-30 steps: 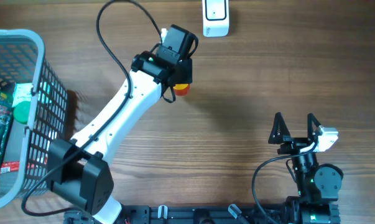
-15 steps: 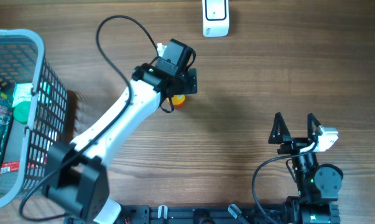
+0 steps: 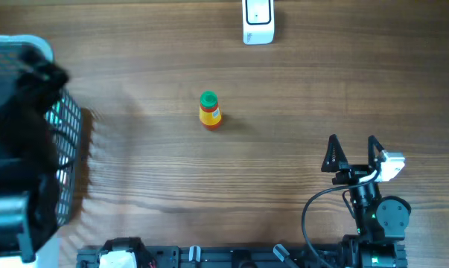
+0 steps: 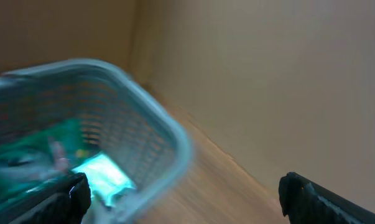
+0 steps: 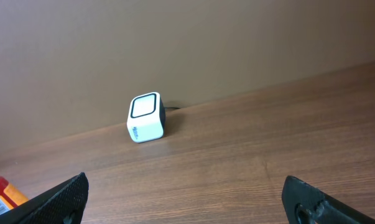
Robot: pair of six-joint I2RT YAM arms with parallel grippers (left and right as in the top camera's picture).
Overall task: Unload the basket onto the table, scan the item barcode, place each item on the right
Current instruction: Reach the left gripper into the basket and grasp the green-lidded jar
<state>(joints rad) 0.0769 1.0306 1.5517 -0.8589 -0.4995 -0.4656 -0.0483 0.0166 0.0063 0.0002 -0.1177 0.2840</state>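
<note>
One small bottle [image 3: 209, 110] stands upright, green-capped, with a yellow-and-red body.

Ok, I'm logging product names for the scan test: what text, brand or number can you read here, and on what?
Nothing reads clearly enough to quote.
On the white scanner: small dark print low on its side, too small to read.
On the small bottle: a yellow-orange label, print too small to read.
On the green packets in the basket: blurred, unreadable.
</note>
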